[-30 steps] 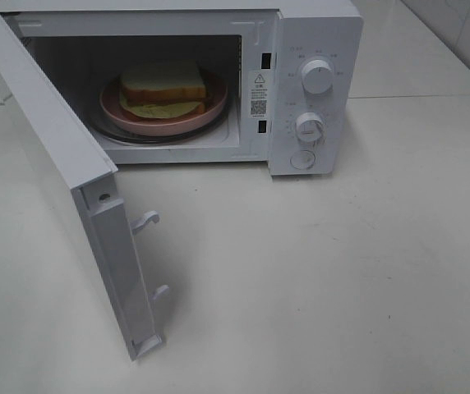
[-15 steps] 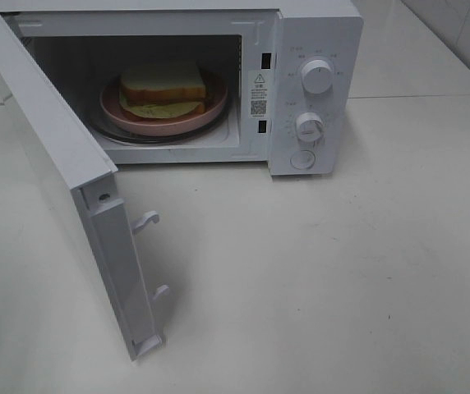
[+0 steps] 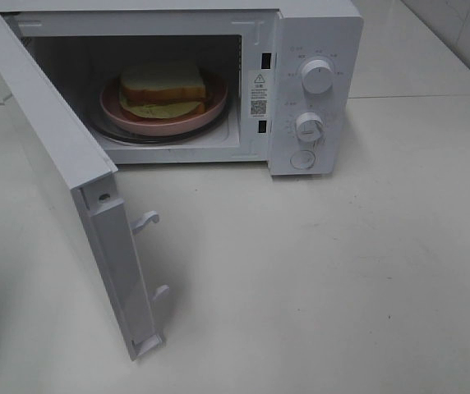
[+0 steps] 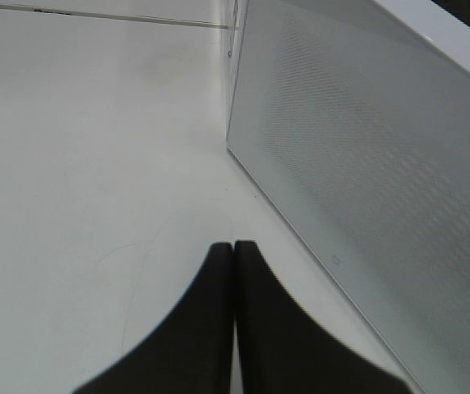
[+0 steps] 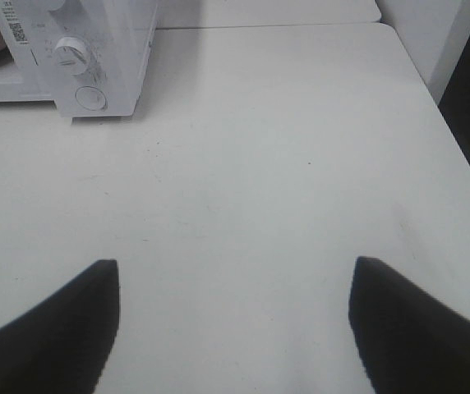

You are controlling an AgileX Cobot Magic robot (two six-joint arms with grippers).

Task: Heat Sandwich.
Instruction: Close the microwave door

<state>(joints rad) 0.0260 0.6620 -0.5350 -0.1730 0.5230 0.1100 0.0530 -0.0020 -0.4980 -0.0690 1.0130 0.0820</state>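
The sandwich (image 3: 163, 86) lies on a round pink plate (image 3: 169, 121) inside the white microwave (image 3: 313, 49), on its glass turntable. The microwave door (image 3: 62, 164) hangs wide open toward the front left. Neither arm shows in the exterior view. In the left wrist view my left gripper (image 4: 233, 246) is shut with nothing between its black fingers, close to the outer face of the door (image 4: 366, 180) above the table. My right gripper (image 5: 233, 267) is open and empty over bare table, with the microwave's control panel (image 5: 75, 57) some way ahead of it.
Two dials (image 3: 317, 75) and a round button (image 3: 302, 160) sit on the microwave's right-hand panel. Two latch hooks (image 3: 146, 219) jut from the door's free edge. A wall corner (image 5: 432, 41) stands at the table's far right edge.
Nothing has moved in the exterior view: the door, plate and sandwich stay as they were.
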